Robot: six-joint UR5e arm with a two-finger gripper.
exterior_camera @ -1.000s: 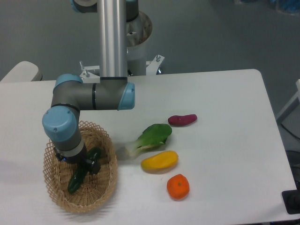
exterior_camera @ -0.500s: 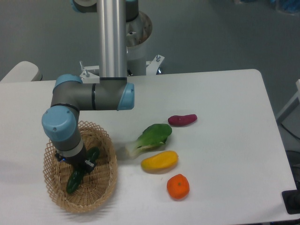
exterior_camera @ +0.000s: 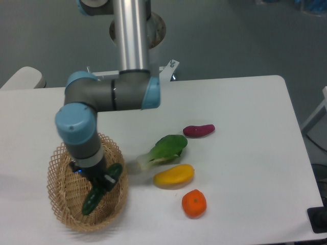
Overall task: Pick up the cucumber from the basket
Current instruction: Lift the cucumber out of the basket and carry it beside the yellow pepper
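The dark green glossy cucumber (exterior_camera: 98, 191) hangs tilted over the right half of the woven wicker basket (exterior_camera: 64, 204), at the table's front left. My gripper (exterior_camera: 103, 181) points down from the grey and blue arm and is shut on the cucumber's middle. The cucumber's lower end points down-left toward the basket floor, and its upper end (exterior_camera: 115, 170) sticks out to the right of the fingers. I cannot tell whether the lower tip still touches the wicker.
To the right of the basket lie a leafy bok choy (exterior_camera: 164, 150), a yellow mango (exterior_camera: 174, 175), an orange (exterior_camera: 194, 202) and a purple sweet potato (exterior_camera: 199, 130). The arm's column (exterior_camera: 132, 35) rises at the back.
The arm has shifted right and slightly up, carrying the cucumber with it from the basket's middle toward its right rim. The other produce has stayed put.
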